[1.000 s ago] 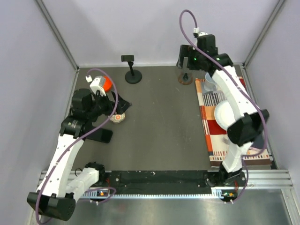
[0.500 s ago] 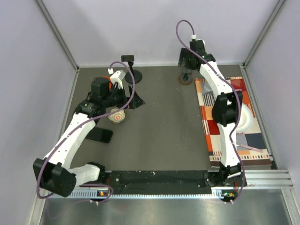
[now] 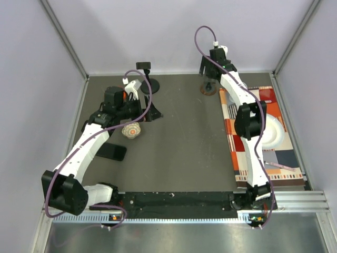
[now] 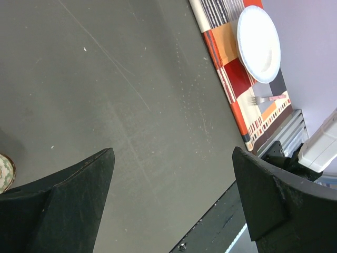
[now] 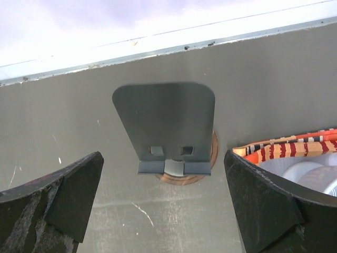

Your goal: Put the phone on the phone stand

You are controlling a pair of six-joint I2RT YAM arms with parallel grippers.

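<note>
**Phone not yet picked up, both grippers empty**

Phone [image 3: 112, 152] lies flat on the bench [image 3: 179, 142] at the near left, apart from both arms. The phone stand [image 3: 149, 84] stands far right of centre. The left gripper [image 4: 172, 155] hangs between them, jaws spread, holding nothing. The right gripper [image 5: 163, 158], also spread and empty, faces the grey phone stand [image 5: 164, 126] at the far right. The pickup step seems not yet begun. Next, the right gripper must close on the phone stand. No writing or brand is readable.
</note>
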